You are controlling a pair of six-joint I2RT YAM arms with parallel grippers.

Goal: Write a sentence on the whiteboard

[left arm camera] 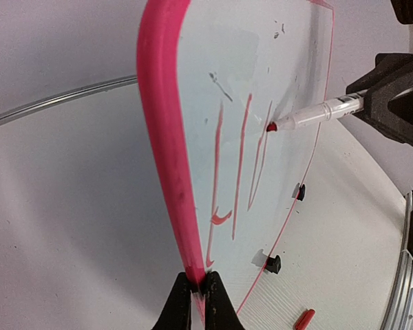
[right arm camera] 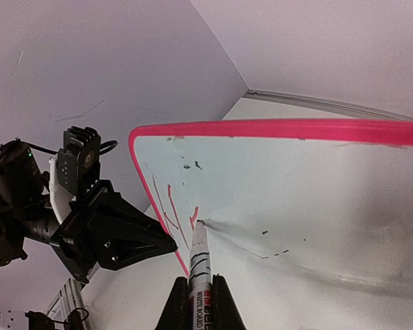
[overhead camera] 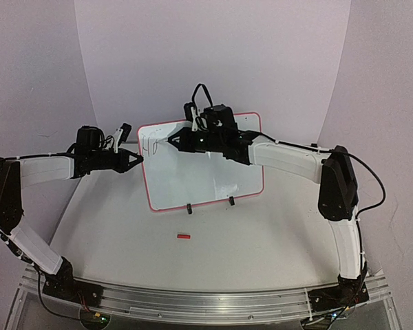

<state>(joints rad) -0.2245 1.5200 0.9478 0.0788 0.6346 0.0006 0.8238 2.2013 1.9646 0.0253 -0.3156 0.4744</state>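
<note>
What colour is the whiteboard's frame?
Bright pinkish red; the whiteboard frame shows best in the left wrist view.

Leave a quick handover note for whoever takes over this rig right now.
The left claw is shut on the left edge of the red-framed white rectangular whiteboard, which stands upright on the white table.
The right claw is shut on the white-barrelled red marker, tip against the board's top left corner.
Done: only the first few strokes of the sentence.
Left: nearly all the writing.
The small red cap lies on the table in front of the board.
</note>
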